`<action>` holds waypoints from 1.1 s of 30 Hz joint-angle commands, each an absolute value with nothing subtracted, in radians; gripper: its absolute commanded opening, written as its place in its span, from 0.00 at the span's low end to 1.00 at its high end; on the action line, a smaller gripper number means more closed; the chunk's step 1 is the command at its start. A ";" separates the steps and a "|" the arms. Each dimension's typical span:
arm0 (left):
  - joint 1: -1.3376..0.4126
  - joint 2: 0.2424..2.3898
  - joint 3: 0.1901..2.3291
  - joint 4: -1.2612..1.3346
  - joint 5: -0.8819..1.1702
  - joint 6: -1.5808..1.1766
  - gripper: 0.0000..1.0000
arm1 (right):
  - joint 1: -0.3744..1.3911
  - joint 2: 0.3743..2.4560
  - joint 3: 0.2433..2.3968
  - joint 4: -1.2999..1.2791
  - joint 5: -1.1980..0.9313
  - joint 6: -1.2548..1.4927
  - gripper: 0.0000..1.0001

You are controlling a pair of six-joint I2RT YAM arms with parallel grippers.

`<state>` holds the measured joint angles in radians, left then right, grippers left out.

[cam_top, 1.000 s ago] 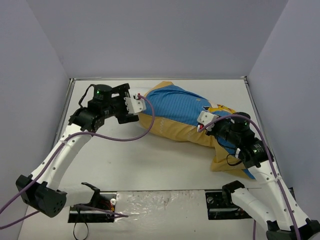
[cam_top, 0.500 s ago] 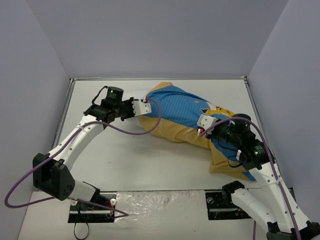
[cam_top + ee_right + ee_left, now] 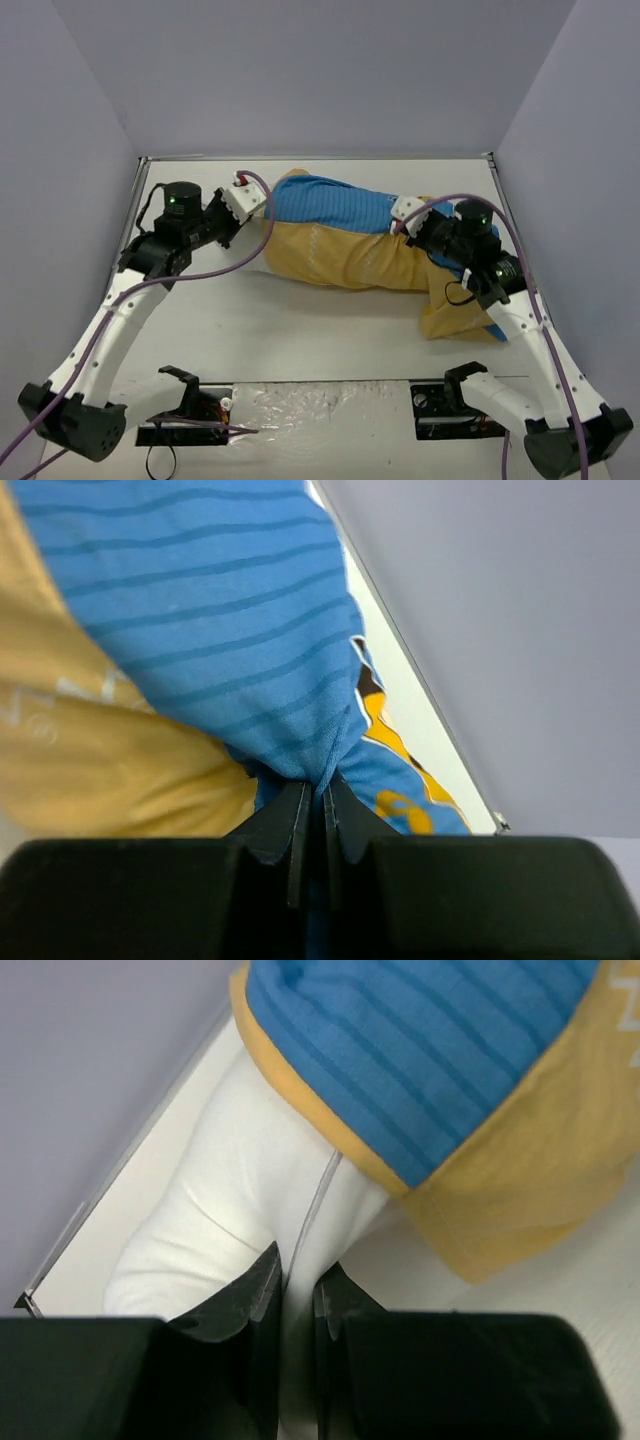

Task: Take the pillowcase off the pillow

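The pillowcase (image 3: 340, 250) lies across the middle of the table, a blue striped band along the back and mustard yellow in front. In the left wrist view the white pillow (image 3: 230, 1190) pokes out of the pillowcase (image 3: 420, 1050) at its yellow-hemmed mouth. My left gripper (image 3: 298, 1265) is shut on that white corner. In the top view the left gripper (image 3: 250, 200) sits at the case's left end. My right gripper (image 3: 318, 790) is shut on a bunched fold of the blue pillowcase (image 3: 200, 600). From above, the right gripper (image 3: 405, 213) is at the case's right end.
Grey walls close in the white table (image 3: 300, 330) at the back and both sides. Its raised left rim (image 3: 120, 1180) runs well away from the pillow corner. Purple cables (image 3: 220, 268) loop off both arms. A foil-like strip (image 3: 320, 400) lies between the arm bases.
My left gripper closed on the pillow corner and drew back to the left. My right gripper moved toward the back wall with the case, which now shows more yellow.
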<state>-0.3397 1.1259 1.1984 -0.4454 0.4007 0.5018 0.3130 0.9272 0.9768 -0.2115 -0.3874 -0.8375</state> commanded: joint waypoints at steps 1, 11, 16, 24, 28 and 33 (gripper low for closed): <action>-0.299 0.911 1.206 -0.400 0.293 0.331 0.02 | 0.253 1.064 1.101 -0.103 -0.270 -0.720 0.00; -0.293 0.864 1.088 -0.416 0.248 0.276 0.02 | 0.200 1.152 1.212 -0.109 -0.305 -0.520 0.75; -0.291 0.859 1.055 -0.382 0.279 0.268 0.02 | 0.189 1.066 1.209 -0.182 -0.302 -0.514 1.00; -0.290 0.847 1.034 -0.374 0.291 0.262 0.02 | 0.192 1.126 1.262 -0.371 -0.411 -0.638 0.99; -0.290 0.853 1.035 -0.368 0.301 0.256 0.02 | 0.250 1.120 1.290 -0.445 -0.358 -0.647 0.96; -0.287 0.851 1.035 -0.370 0.307 0.250 0.02 | 0.311 1.134 1.249 -0.443 -0.221 -0.632 0.90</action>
<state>-0.2974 0.8711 1.0176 -0.4576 0.2955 0.2737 0.2882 1.1305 1.2472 -0.3996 -0.2920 -0.6342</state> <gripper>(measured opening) 0.105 0.909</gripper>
